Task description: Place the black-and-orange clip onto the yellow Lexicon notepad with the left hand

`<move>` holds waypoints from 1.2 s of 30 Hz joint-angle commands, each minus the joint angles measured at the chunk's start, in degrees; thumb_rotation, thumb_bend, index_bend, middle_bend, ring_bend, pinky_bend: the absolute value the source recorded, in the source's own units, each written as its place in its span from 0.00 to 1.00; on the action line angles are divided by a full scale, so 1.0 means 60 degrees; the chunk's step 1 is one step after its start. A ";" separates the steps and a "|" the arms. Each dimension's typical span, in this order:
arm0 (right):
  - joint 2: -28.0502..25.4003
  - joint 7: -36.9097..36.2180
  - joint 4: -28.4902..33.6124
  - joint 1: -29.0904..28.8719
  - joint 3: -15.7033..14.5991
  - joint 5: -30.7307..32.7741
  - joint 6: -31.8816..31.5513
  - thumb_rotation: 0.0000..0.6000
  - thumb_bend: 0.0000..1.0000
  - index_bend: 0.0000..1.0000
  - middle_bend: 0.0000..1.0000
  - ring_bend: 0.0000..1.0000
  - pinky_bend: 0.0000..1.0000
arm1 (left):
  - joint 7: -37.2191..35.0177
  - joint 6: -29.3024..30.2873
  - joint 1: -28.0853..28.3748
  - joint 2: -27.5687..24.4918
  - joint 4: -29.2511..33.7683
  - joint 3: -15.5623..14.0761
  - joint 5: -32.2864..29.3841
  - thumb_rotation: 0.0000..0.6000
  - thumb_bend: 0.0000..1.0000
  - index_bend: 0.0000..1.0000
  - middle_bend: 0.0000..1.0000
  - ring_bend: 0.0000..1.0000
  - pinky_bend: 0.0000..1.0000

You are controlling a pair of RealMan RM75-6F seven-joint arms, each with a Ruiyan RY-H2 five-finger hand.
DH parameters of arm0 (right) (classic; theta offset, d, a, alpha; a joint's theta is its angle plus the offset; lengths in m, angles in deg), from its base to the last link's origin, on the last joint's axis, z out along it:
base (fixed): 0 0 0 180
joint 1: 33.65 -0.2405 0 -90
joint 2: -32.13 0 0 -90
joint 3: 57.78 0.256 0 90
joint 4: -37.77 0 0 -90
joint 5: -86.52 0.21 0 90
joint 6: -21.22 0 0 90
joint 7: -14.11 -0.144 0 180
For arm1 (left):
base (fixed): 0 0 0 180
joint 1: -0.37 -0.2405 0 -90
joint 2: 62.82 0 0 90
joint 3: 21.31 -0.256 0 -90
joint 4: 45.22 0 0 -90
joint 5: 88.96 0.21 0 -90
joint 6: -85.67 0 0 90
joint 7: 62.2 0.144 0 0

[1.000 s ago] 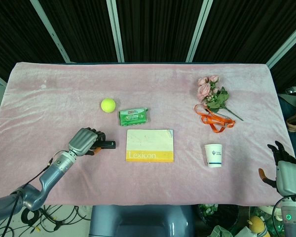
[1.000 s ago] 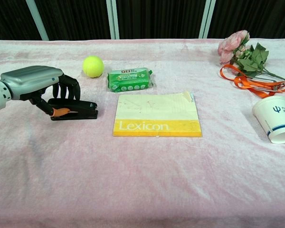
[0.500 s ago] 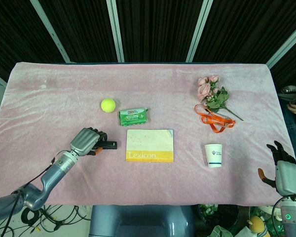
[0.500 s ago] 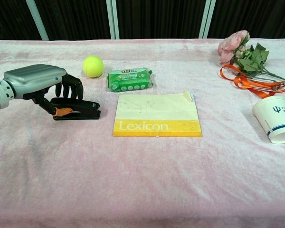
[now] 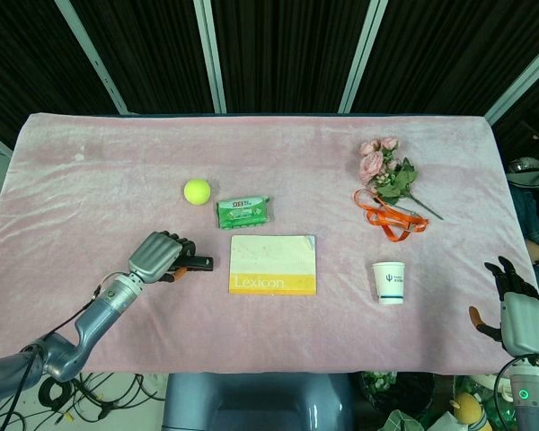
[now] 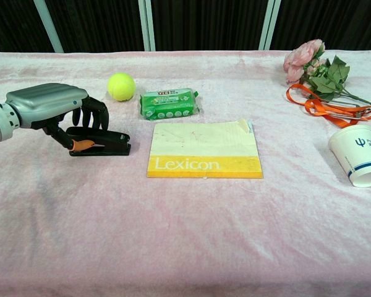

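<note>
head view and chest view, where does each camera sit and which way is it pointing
Head view: high, looking steeply down on the pink table; shows left hand with its arm, right hand at the table's edge.
Chest view: low, looking across the table; shows only the left hand.
Shared: left hand gripping the clip, notepad, tennis ball.

Your left hand (image 5: 160, 254) gripped the black-and-orange clip (image 5: 192, 264) just left of the yellow Lexicon notepad (image 5: 273, 264). Your right hand (image 5: 512, 301) hovered off the table's (image 5: 99, 180) right edge, fingers spread and empty.
</note>
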 commanded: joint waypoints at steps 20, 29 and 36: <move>-0.0026 -0.0044 0.0030 0.0025 0.0013 0.0041 -0.0024 1.00 0.24 0.18 0.06 0.19 0.23 | 0.0051 0.0255 0.0077 -0.0227 0.0425 0.0264 0.0098 1.00 0.41 0.47 0.57 0.42 0.44; -0.0023 -0.0035 0.0031 0.0020 0.0010 0.0048 -0.0014 1.00 0.24 0.18 0.06 0.19 0.23 | 0.0885 -0.0039 0.1014 -0.0320 0.1527 0.1538 -0.0435 1.00 0.41 0.48 0.58 0.42 0.44; -0.0033 -0.0039 0.0018 0.0017 0.0019 0.0052 -0.0017 1.00 0.24 0.18 0.06 0.19 0.23 | 0.2779 -0.1663 0.2187 0.0452 0.1769 0.2298 -0.2356 1.00 0.41 0.47 0.58 0.42 0.44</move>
